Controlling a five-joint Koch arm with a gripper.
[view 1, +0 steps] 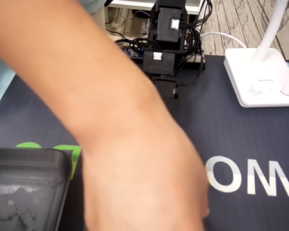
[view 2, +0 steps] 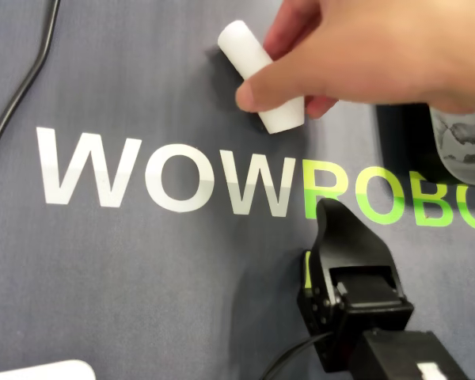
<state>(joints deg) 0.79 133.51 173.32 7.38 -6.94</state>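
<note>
A person's hand (view 1: 144, 183) and bare forearm lie closest to the lens in the fixed view and cover more than a third of it. In the overhead view the black end effector (view 2: 328, 212) points up the picture from the lower right. Only one dark tip shows, so I cannot tell whether its jaws are spread or pressed together, and nothing is seen in it. Its tip sits just below the printed lettering (view 2: 222, 182) on the dark grey desk mat (view 2: 142, 293), which reads "WOW" in white and then "ROBO" in green, running off the right edge. Above the lettering and well apart from the end effector is the white cylinder (view 2: 257, 67). It is tilted and pinched at its lower end between thumb and fingers, and it may be resting on the mat, though that is hard to judge. A black tray (view 2: 404, 142) lies to the right, partly under the hand, and a dark cable (view 2: 24, 87) runs down the left edge. In the fixed view the mat shows white "OM" (view 1: 250, 178). A white lamp base (view 1: 260, 79) carries grey wording too small to read, and the arm's motors (view 1: 166, 43) carry small white stickers.
</note>
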